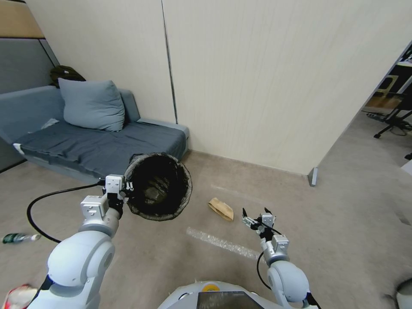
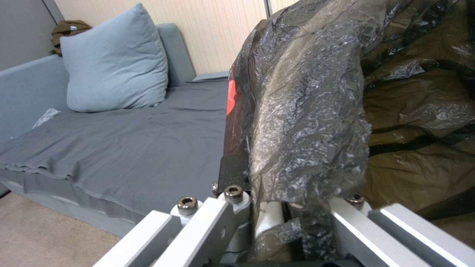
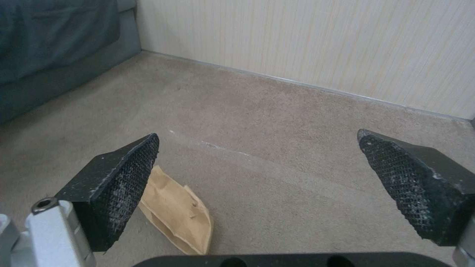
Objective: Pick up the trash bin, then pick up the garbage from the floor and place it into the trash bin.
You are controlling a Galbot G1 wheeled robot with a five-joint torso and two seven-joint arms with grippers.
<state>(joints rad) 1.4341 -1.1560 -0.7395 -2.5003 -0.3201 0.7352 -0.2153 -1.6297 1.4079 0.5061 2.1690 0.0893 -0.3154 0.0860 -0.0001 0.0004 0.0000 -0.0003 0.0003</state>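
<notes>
My left gripper [image 1: 127, 189] holds the trash bin [image 1: 159, 187] up off the floor by its rim, the black-lined mouth tipped toward me. In the left wrist view the gripper [image 2: 277, 217] is shut on the white rim and the crinkled black bag [image 2: 307, 111]. Of the garbage, a brown paper bag [image 1: 221, 208] lies on the carpet just left of my open right gripper [image 1: 256, 213]. The right wrist view shows that gripper [image 3: 262, 174] above the carpet with the paper bag [image 3: 178, 215] beside one pad [image 3: 124, 178]. A green-labelled bottle [image 1: 19, 237] and a red-and-white wrapper [image 1: 17, 296] lie far left.
A grey sofa [image 1: 98, 148] with a pillow [image 1: 92, 105] stands behind the bin against the beige wall [image 1: 266, 86]. A clear plastic strip [image 1: 223, 243] lies on the carpet in front of me. An opening to another room is at the right.
</notes>
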